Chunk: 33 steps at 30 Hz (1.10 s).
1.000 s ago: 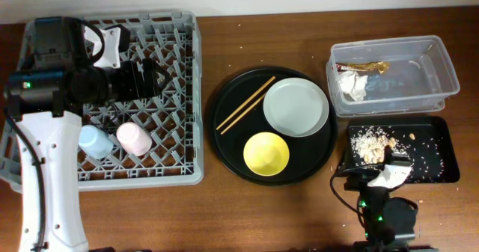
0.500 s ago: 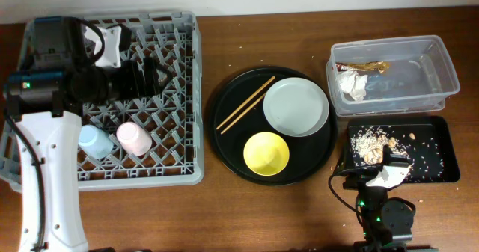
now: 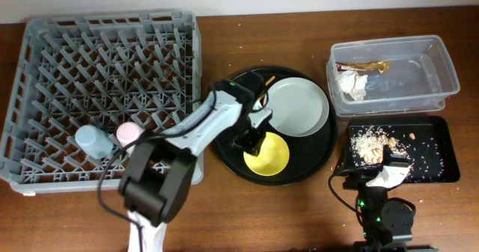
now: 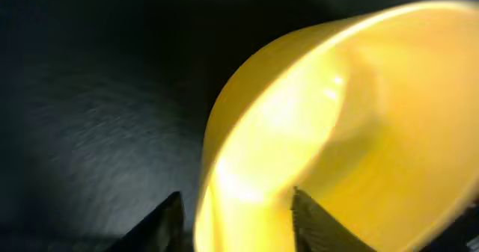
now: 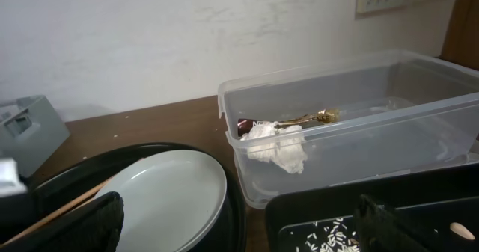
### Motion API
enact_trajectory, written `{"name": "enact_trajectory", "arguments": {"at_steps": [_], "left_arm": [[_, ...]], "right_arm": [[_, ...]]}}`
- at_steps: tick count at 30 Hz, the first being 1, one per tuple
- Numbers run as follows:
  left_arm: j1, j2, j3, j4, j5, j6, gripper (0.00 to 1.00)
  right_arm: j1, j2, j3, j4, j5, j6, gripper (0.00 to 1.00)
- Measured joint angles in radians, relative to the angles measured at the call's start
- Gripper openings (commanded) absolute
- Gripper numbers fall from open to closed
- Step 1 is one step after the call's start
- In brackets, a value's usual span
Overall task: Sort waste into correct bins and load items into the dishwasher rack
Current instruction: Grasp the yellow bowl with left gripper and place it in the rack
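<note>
Swinging off the rack (image 3: 90, 72), the left arm (image 3: 202, 125) has come across to the round black tray (image 3: 314, 166), and the left gripper (image 4: 236, 222) now sits at the near-left edge of the yellow bowl (image 3: 271, 155). The rack holds only the blue cup (image 3: 90, 140) and pink cup (image 3: 129, 132), side by side near its front edge. On the round tray the bowl stands upright, mouth up, just beside the plate (image 3: 299, 106); being round, it has no long axis to line up with. It looks light, stiff and glossy, probably slick, so I'd pinch the rim squarely. From the wrist view the fingers straddle that rim, one outside, one inside, spread and not yet pinching. The right gripper (image 5: 243, 222) rests by the shallow black tray (image 3: 438, 128), fingers wide apart, holding nothing.
</note>
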Motion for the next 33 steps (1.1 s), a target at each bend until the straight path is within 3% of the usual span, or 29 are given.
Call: {"name": "enact_trajectory", "arguments": {"at_steps": [1,4,7,9,10,13,16,21,24,29,30,32,33], "left_arm": [[-0.004,0.023,0.000,0.002,-0.001,0.009,0.00],[-0.003,0.048,0.008,-0.006,-0.001,0.012,0.00],[0.031,0.045,0.185,-0.212,-0.042,-0.040,0.00],[0.105,0.010,0.374,-0.345,-0.269,-0.138,0.00],[0.158,-0.023,0.458,-0.424,-0.526,-0.270,0.00],[0.316,-0.074,0.492,-0.458,-1.002,-0.514,0.00],[0.438,-0.069,0.489,-0.412,-1.267,-0.643,0.00],[0.596,0.015,0.489,-0.295,-1.394,-0.694,0.00],[0.599,0.176,0.488,-0.290,-1.426,-0.697,0.00],[0.581,0.212,0.490,-0.314,-1.520,-0.715,0.00],[0.570,0.213,0.490,-0.334,-1.520,-0.717,0.01],[0.540,0.216,0.490,-0.364,-1.528,-0.717,0.34],[0.530,0.224,0.490,-0.367,-1.473,-0.716,0.45]], "right_arm": [[0.000,0.000,0.000,0.000,0.000,0.000,0.98],[0.000,0.000,0.000,0.000,0.000,0.000,0.99],[0.000,-0.002,-0.001,0.001,0.000,0.000,0.99],[0.000,-0.002,-0.001,0.002,0.000,0.001,0.98],[0.000,-0.002,-0.001,0.002,0.000,0.001,0.98],[0.000,-0.002,-0.001,0.002,0.000,0.000,0.98],[0.000,-0.002,-0.001,0.002,0.000,0.000,0.98],[0.000,-0.002,-0.001,0.002,0.000,0.001,0.98],[0.000,-0.002,-0.001,0.002,0.000,0.002,0.98],[0.000,-0.002,-0.001,0.002,0.000,0.003,0.98],[0.000,-0.002,-0.001,0.002,0.000,0.003,0.99],[0.000,-0.002,-0.001,0.002,0.000,0.003,0.98],[0.000,-0.002,-0.001,0.002,0.000,0.003,0.98]]}}
